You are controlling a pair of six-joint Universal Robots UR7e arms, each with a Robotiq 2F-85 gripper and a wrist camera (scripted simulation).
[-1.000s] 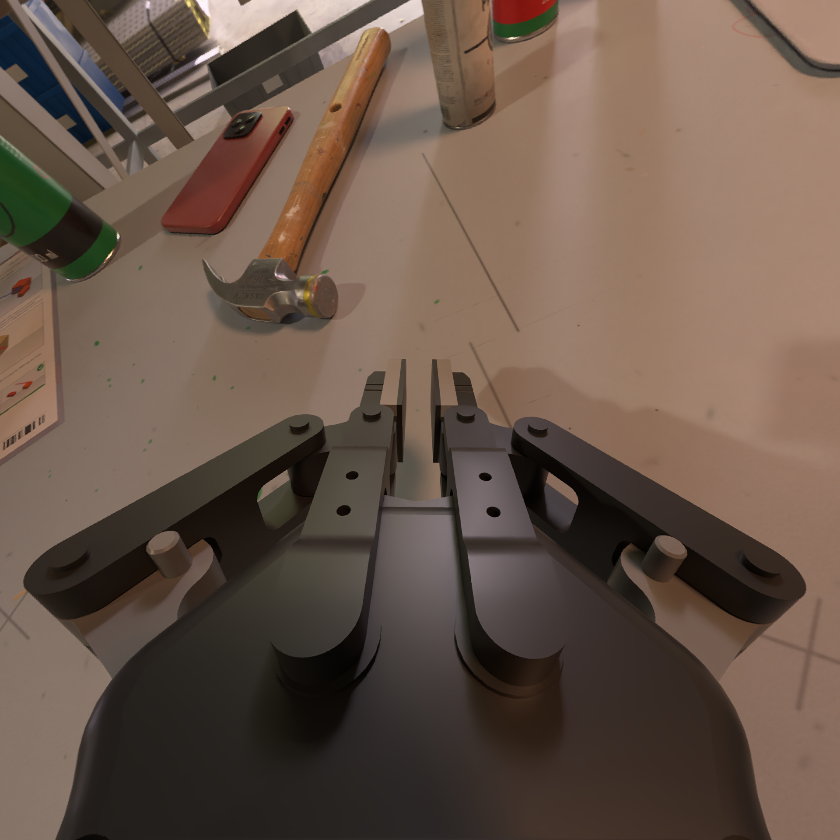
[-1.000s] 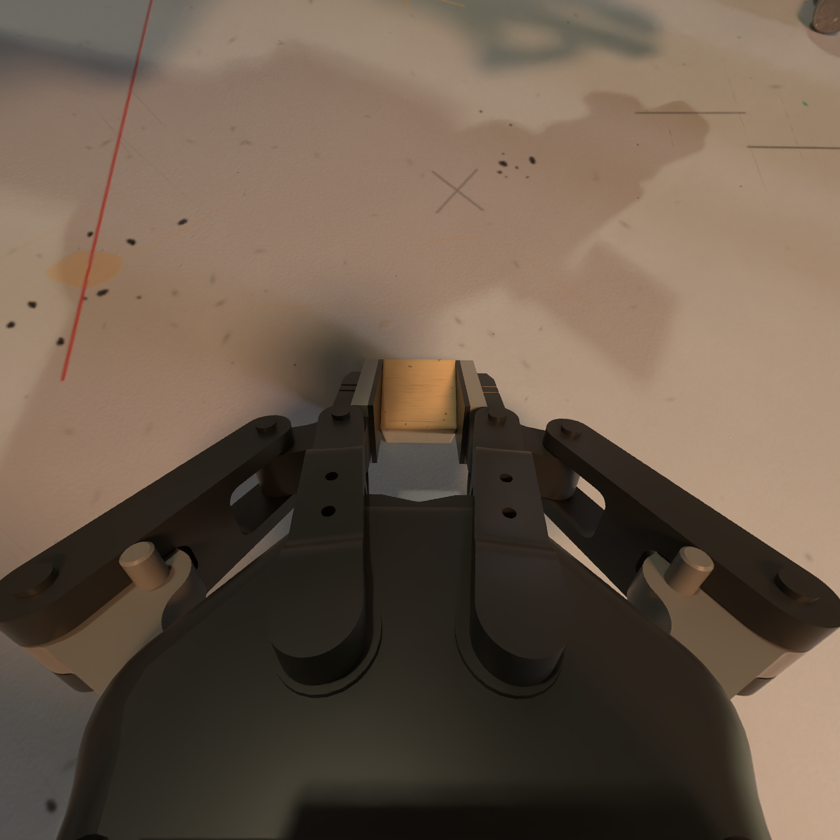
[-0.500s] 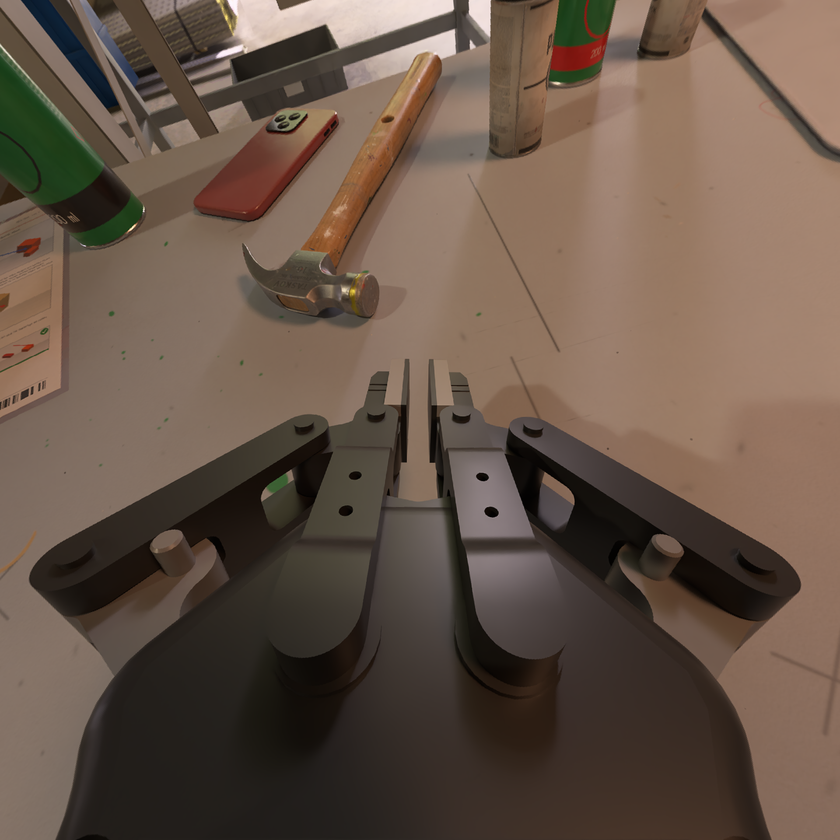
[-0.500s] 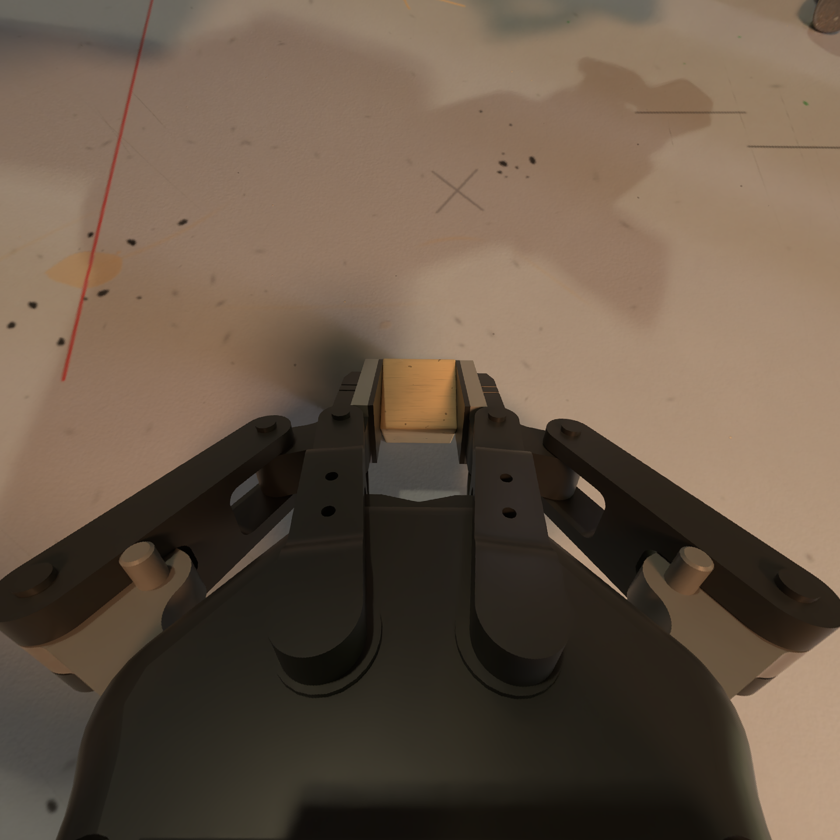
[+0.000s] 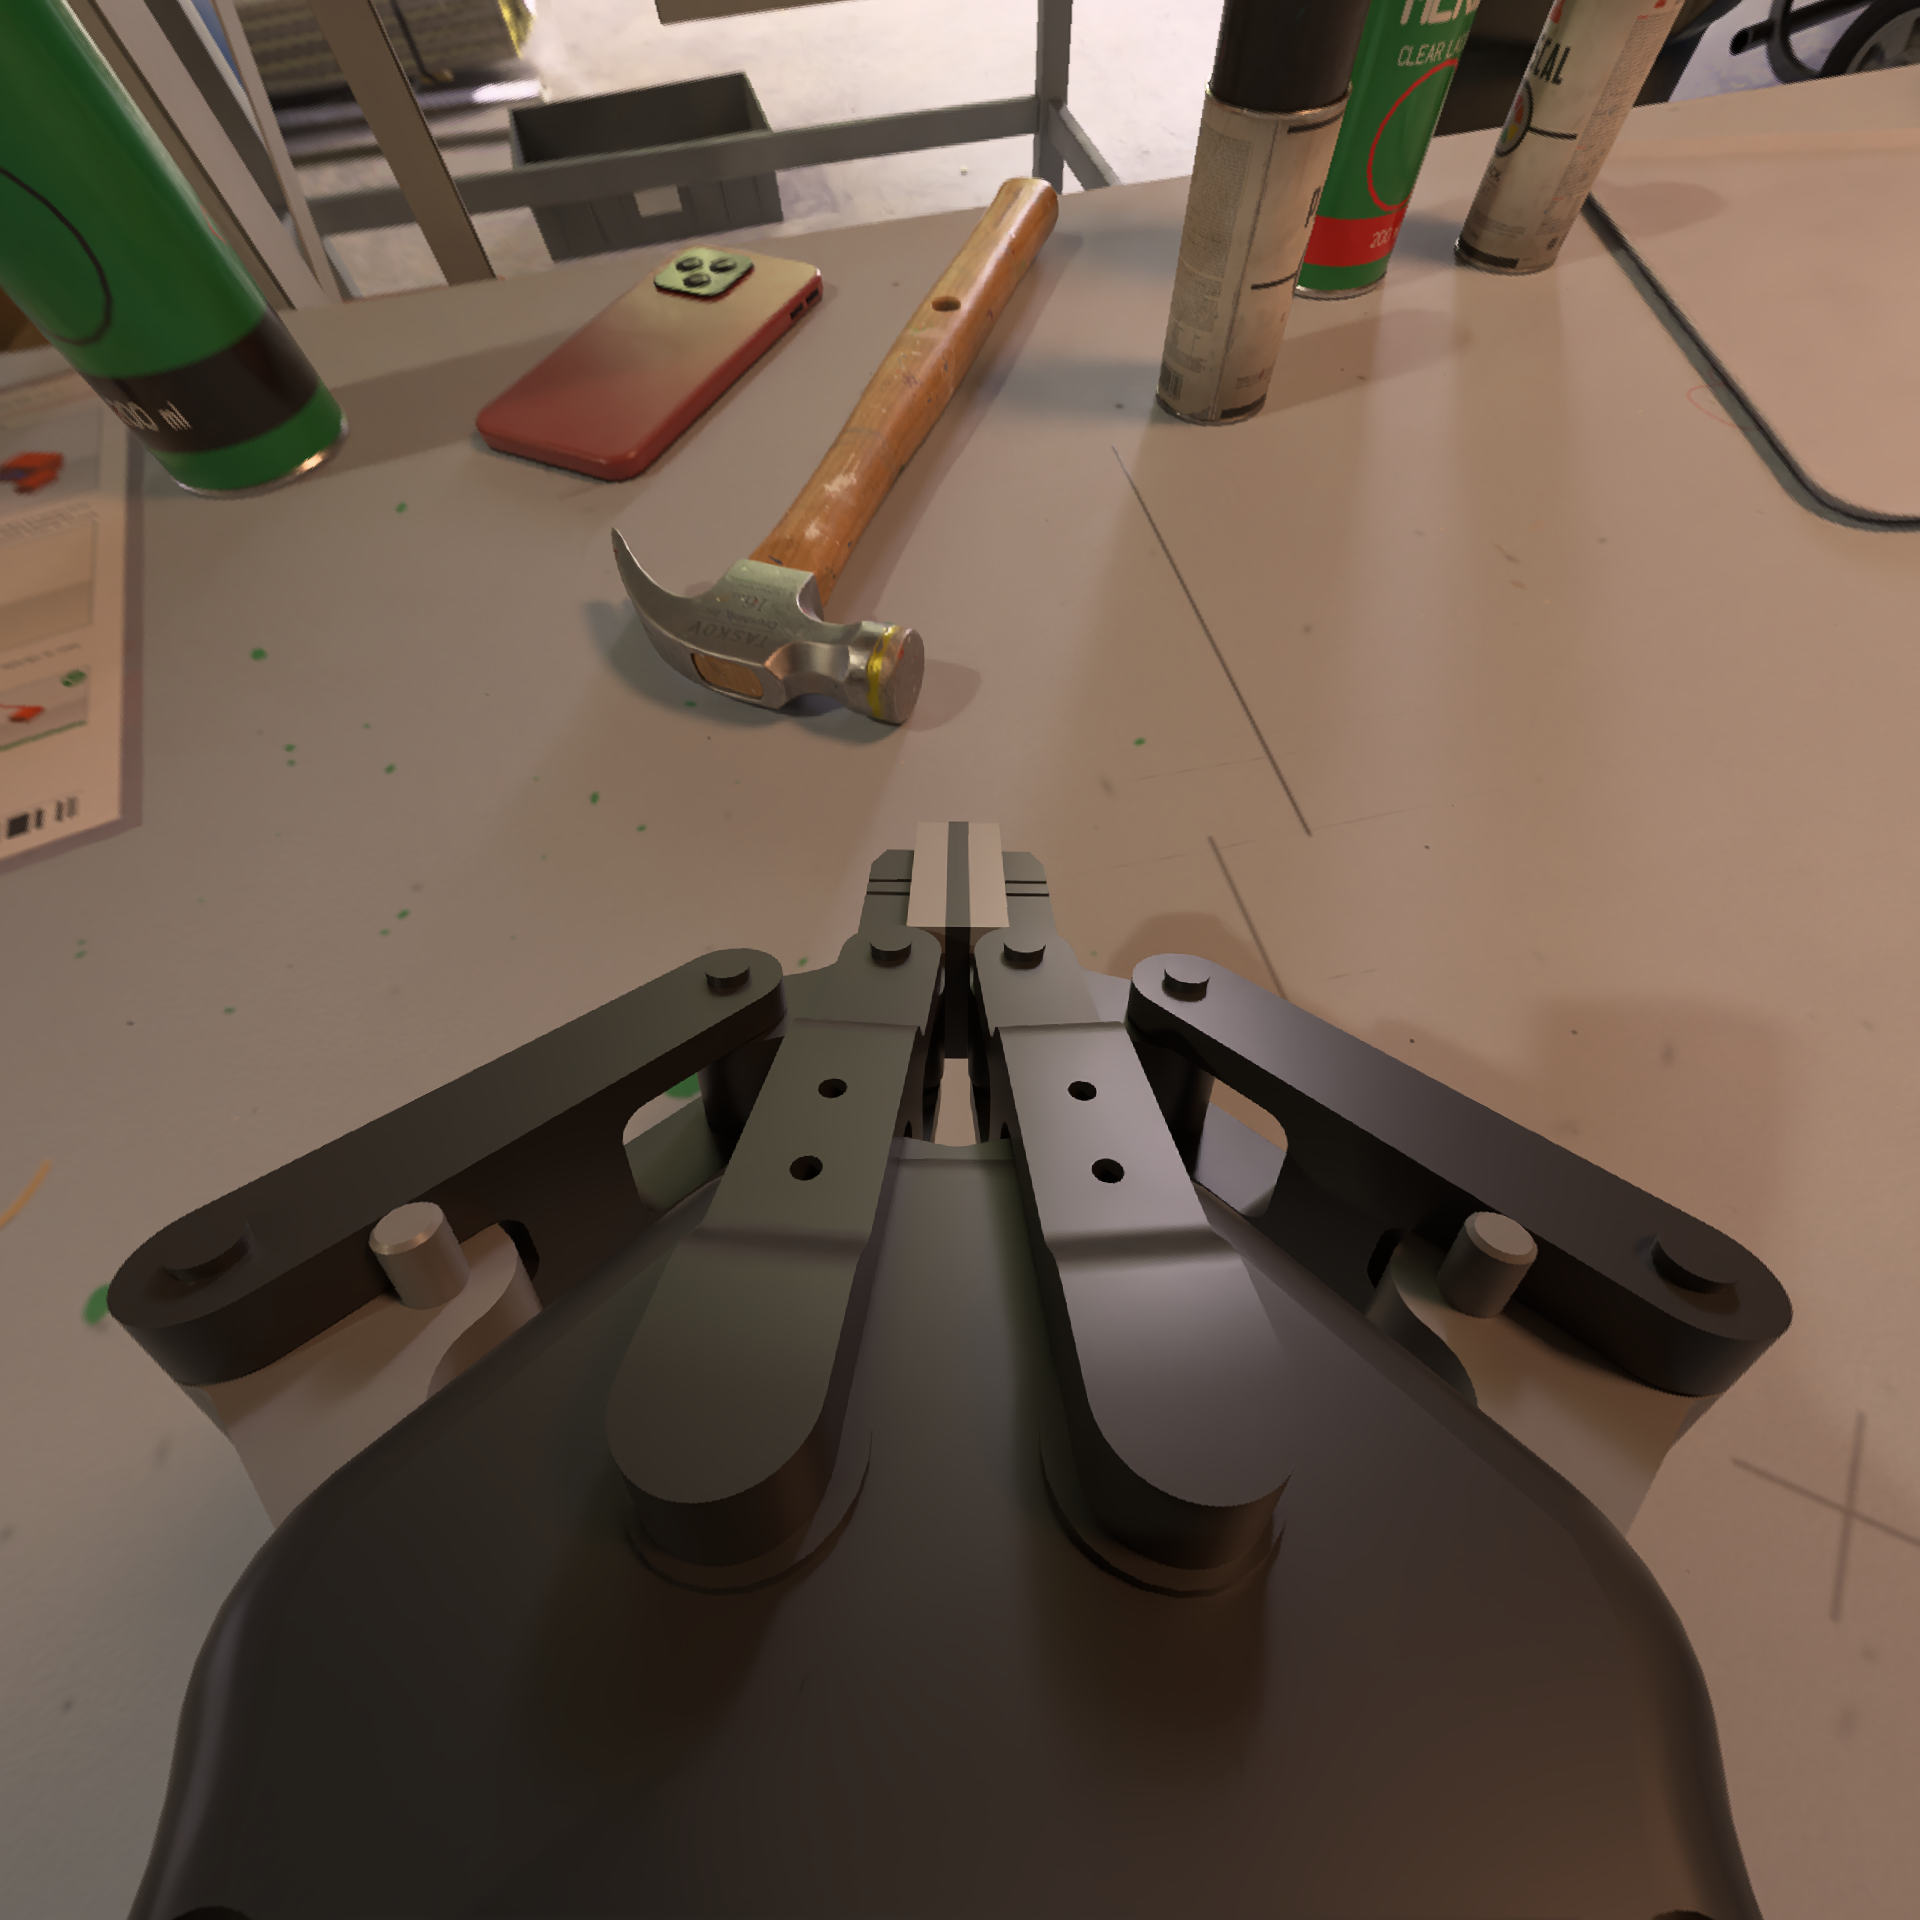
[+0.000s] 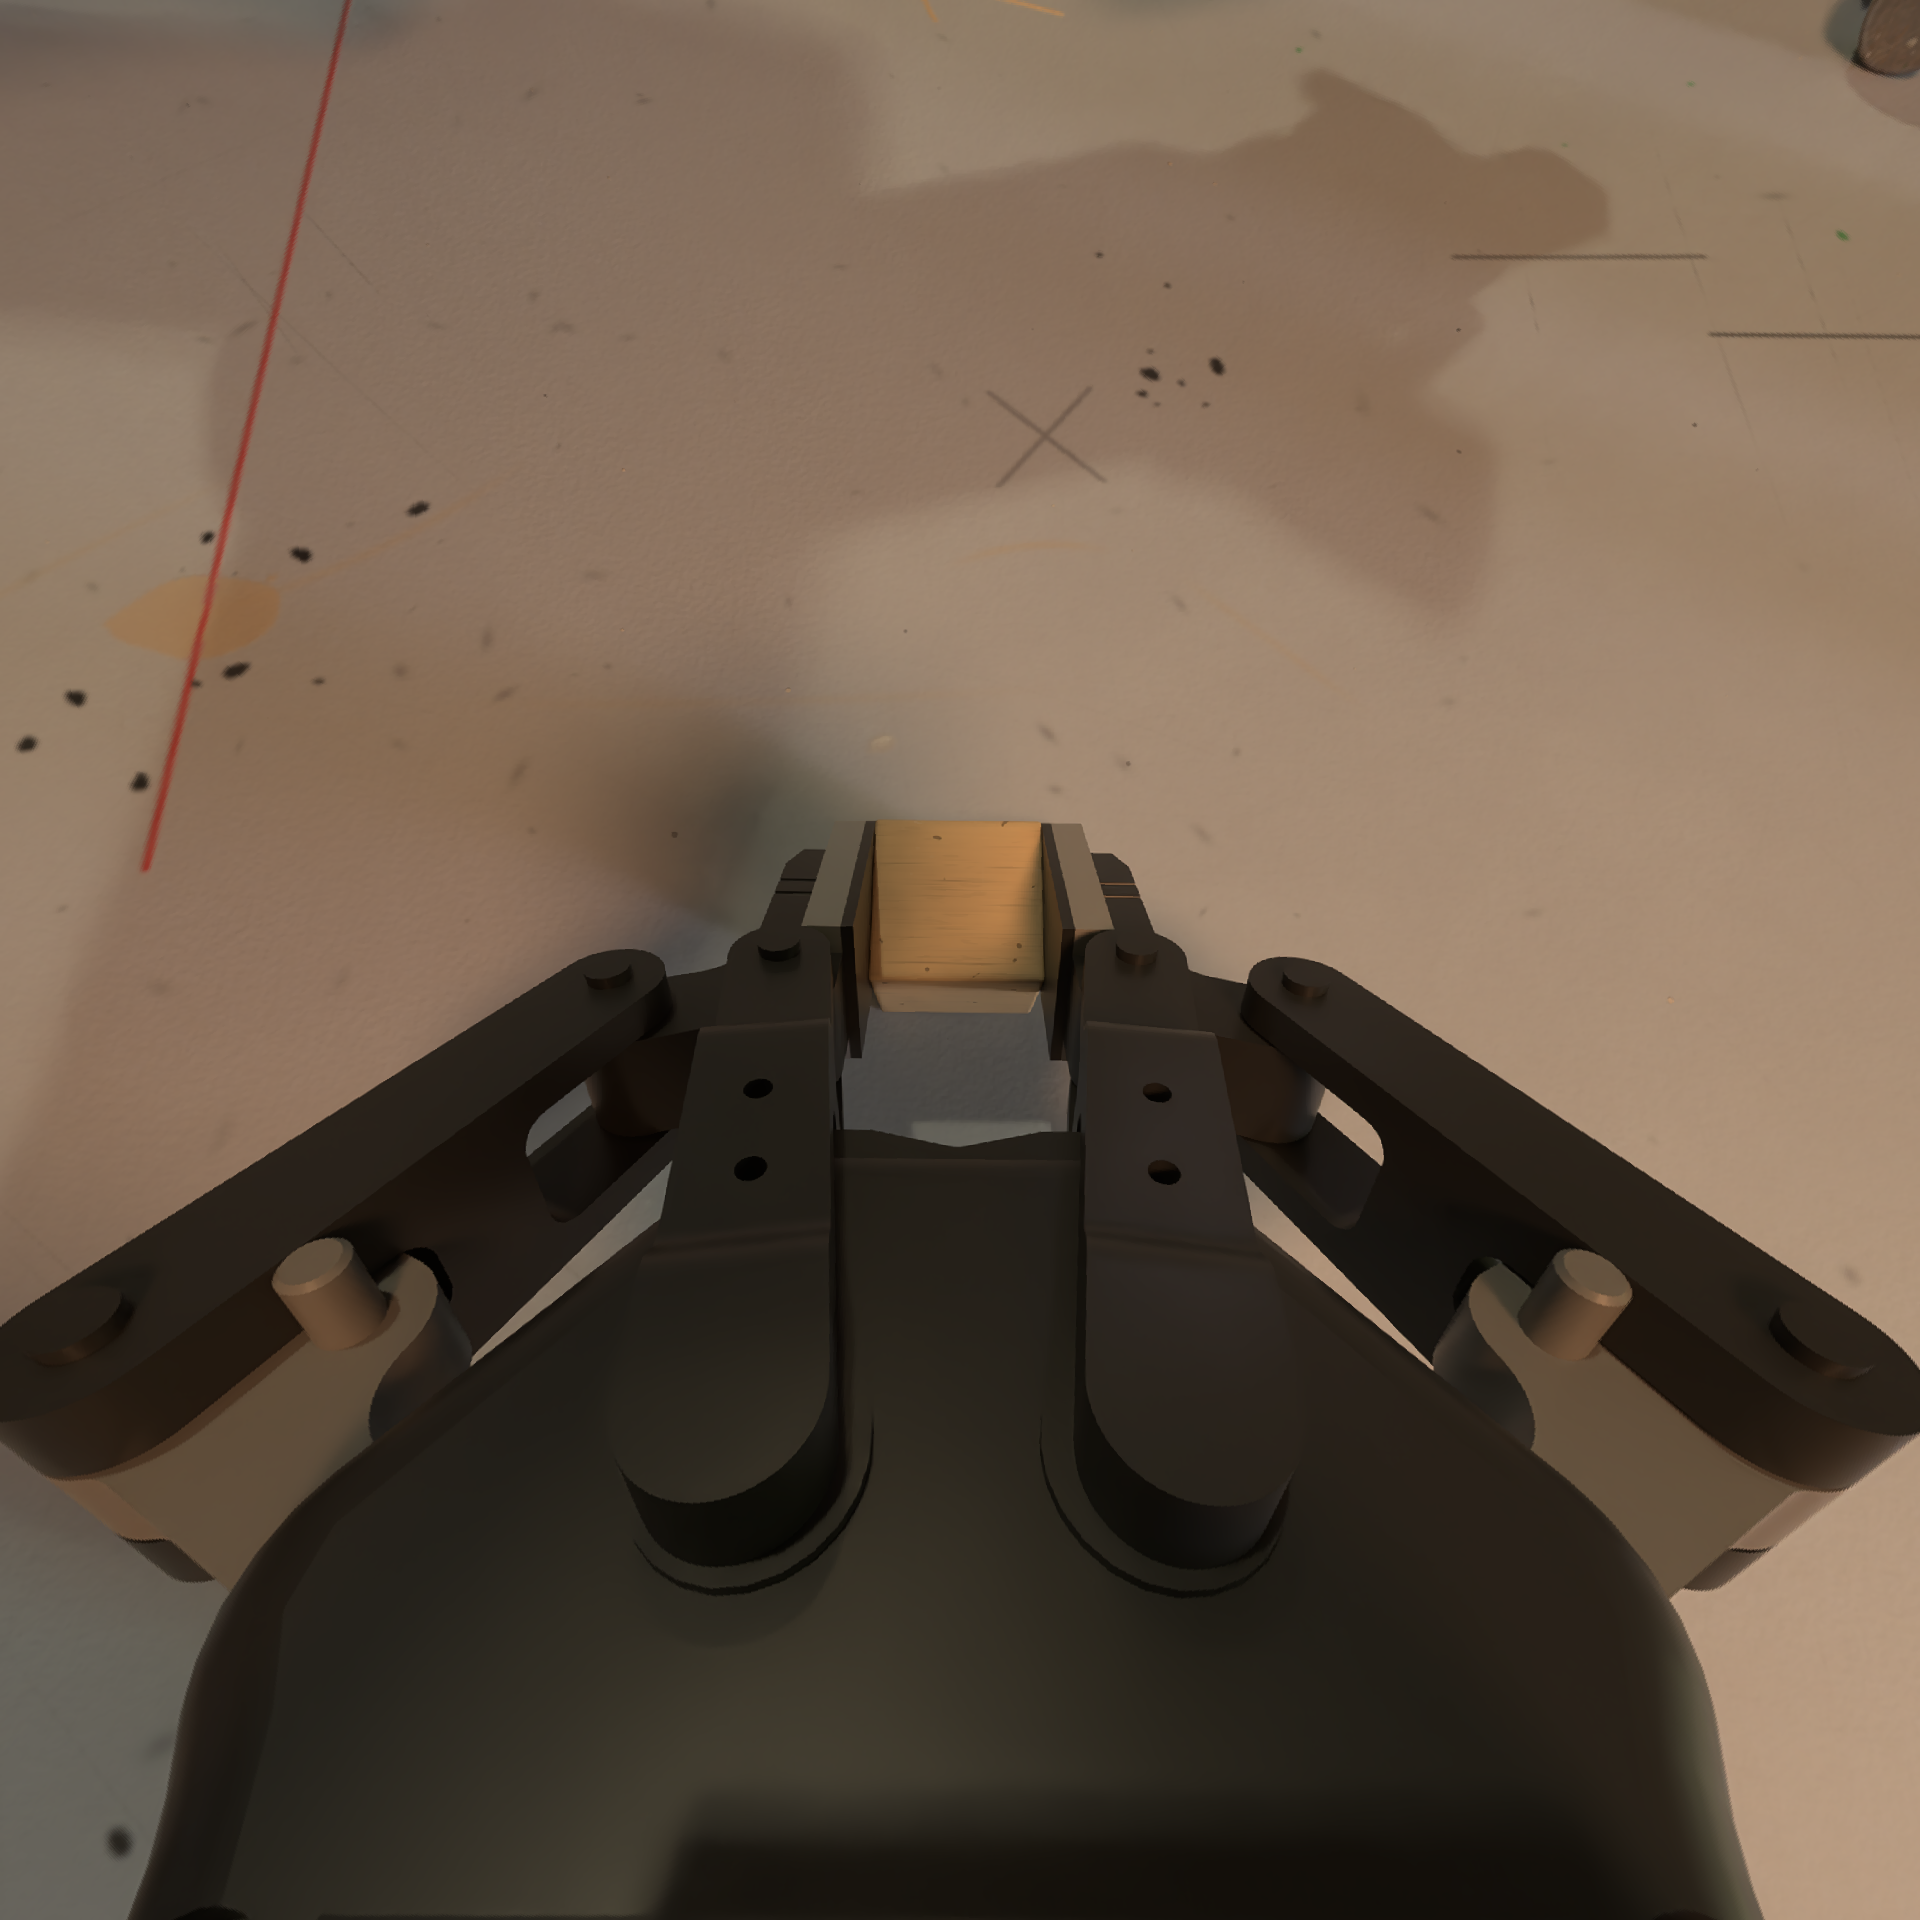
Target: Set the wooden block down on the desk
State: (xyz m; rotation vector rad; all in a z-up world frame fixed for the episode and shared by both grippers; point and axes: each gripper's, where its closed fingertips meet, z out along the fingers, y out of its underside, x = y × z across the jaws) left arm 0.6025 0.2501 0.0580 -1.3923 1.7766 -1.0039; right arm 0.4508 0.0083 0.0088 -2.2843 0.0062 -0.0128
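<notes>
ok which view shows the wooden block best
The right wrist view. The wooden block sits clamped between the fingers of the right gripper, its top face lit and plain to see above the desk. The left wrist view shows none of it, only the shut, empty left gripper.

A wooden-handled steel claw hammer (image 5: pixel 821 540) lies on the beige surface (image 5: pixel 1455 727), a red smartphone (image 5: pixel 649 364) at its 10 o'clock, three upright spray cans (image 5: pixel 1236 249) at 2 o'clock, a green can (image 5: pixel 135 281) at 9.
</notes>
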